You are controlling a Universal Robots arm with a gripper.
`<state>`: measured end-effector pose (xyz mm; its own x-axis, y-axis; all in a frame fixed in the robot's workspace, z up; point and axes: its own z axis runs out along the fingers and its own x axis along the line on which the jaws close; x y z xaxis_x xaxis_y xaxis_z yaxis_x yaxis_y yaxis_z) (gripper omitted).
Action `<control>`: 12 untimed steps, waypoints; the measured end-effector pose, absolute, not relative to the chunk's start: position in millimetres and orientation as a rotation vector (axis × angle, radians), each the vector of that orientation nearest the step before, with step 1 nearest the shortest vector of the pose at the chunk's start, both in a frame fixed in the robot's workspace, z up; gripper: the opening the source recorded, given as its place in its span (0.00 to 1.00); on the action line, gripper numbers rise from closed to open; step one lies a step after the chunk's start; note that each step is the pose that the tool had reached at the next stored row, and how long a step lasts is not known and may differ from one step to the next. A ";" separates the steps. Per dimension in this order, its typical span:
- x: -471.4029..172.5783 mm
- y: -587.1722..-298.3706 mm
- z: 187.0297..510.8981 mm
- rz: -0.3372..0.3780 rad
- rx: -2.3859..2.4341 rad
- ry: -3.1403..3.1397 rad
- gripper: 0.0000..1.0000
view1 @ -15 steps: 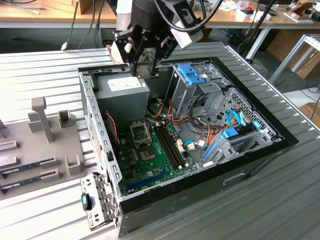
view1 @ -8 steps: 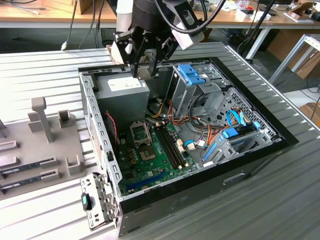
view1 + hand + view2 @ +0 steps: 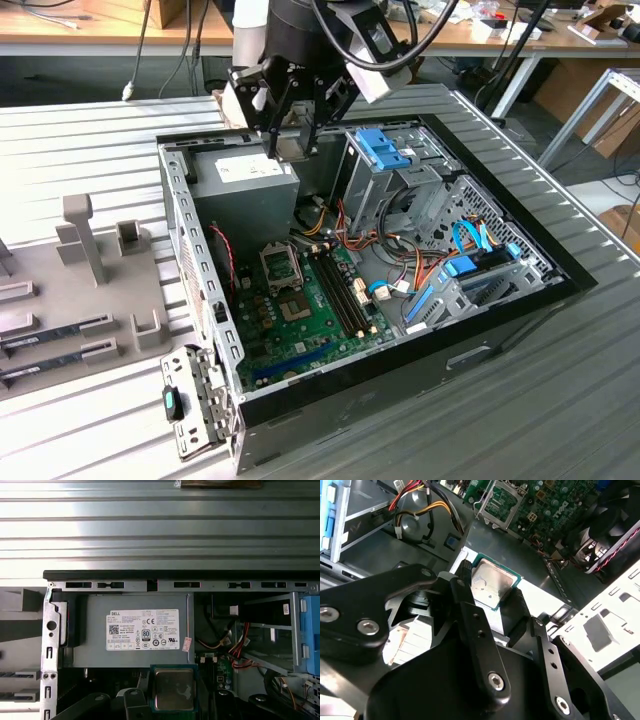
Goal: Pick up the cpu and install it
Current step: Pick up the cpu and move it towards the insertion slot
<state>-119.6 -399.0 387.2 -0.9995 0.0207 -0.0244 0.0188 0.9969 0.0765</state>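
Carry step, by my read. Black two-finger gripper (image 3: pixel 491 584) clenched on small square silver-topped, green-rimmed cpu (image 3: pixel 489 581), held aloft over grey metal power supply box (image 3: pixel 245 182) in corner of open black computer case (image 3: pixel 400 385). Metal-framed socket (image 3: pixel 280 263) empty, well apart; seating likely demands chip level and square.

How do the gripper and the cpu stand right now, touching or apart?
Touching. In the second wrist view the gripper has its fingers pressed against opposite edges of the cpu, with no gap on either side.
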 end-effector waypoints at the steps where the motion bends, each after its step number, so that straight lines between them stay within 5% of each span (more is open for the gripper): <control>1: -119.6 -400.0 387.2 0.119 0.031 3.114 0.47; 12: -119.7 -407.9 387.1 0.119 0.031 3.114 0.47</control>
<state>-119.7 -407.9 387.1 -0.9995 0.0207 -0.0243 0.0188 0.9969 0.0764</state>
